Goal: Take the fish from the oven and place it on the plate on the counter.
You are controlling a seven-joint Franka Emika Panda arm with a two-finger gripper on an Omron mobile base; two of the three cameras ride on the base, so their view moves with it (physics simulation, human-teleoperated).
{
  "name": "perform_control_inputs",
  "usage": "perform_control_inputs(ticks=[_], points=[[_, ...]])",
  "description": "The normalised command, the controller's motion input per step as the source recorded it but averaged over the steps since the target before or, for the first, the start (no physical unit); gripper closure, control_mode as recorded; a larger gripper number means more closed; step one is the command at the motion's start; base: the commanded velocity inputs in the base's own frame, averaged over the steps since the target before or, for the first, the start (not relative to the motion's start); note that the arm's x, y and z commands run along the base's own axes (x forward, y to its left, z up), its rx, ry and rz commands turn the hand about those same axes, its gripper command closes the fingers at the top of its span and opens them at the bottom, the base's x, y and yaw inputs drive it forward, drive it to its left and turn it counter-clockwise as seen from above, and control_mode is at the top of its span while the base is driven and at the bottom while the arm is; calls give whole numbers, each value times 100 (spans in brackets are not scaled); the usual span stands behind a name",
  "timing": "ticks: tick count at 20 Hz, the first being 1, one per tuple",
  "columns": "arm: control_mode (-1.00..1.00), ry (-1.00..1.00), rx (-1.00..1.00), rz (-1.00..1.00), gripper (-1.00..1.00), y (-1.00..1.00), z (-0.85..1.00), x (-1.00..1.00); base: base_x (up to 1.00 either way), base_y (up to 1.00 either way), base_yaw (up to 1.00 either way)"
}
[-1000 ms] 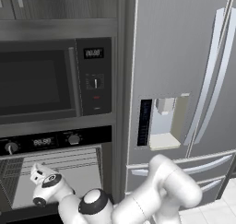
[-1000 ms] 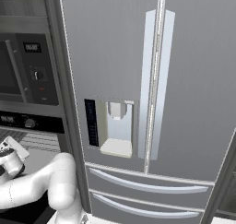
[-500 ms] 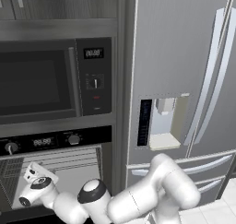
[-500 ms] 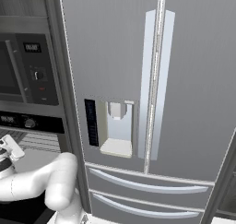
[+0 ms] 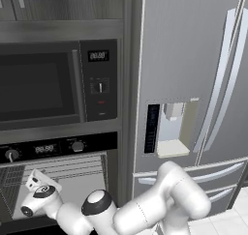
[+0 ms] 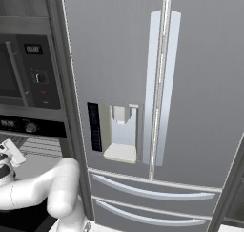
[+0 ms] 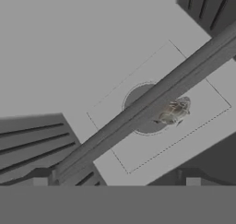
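Observation:
The oven (image 5: 48,147) stands open under the microwave, its wire racks (image 5: 72,165) showing. My gripper (image 5: 26,210) reaches into the cavity and also appears at the left edge of the right base view (image 6: 6,160). In the hand view the gripper (image 7: 116,181) is open, its two fingertips (image 7: 40,181) far apart with nothing between them. The small silvery fish (image 7: 173,112) lies on a round grey patch of a pale tray (image 7: 138,140), up and to the right of the fingertips. A rack bar (image 7: 138,112) crosses diagonally just beside it. The plate and the counter are out of view.
A dark-windowed microwave (image 5: 43,84) sits above the oven. A tall steel fridge (image 5: 193,84) with a dispenser (image 6: 121,131) and two drawers fills the right side. Rack wires (image 7: 32,149) run at the lower left of the hand view.
The hand has slid a little left and lower, deeper into the oven, and the arm's elbow has shifted with it. The jaws have stayed wide.

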Motion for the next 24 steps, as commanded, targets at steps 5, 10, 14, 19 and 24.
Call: perform_control_inputs(ticks=[5,10,14,19,24], points=[[-100,-2,0,0,-100,0,-56,0,0,0,0],[-100,-1,2,0,-100,0,-64,0,0,0,0],[-100,0,3,0,-100,0,-64,-21,0,0,0],[-100,-5,4,0,-100,0,-68,-47,0,0,0],[-100,-12,2,0,-100,0,-69,-4,0,0,0]])
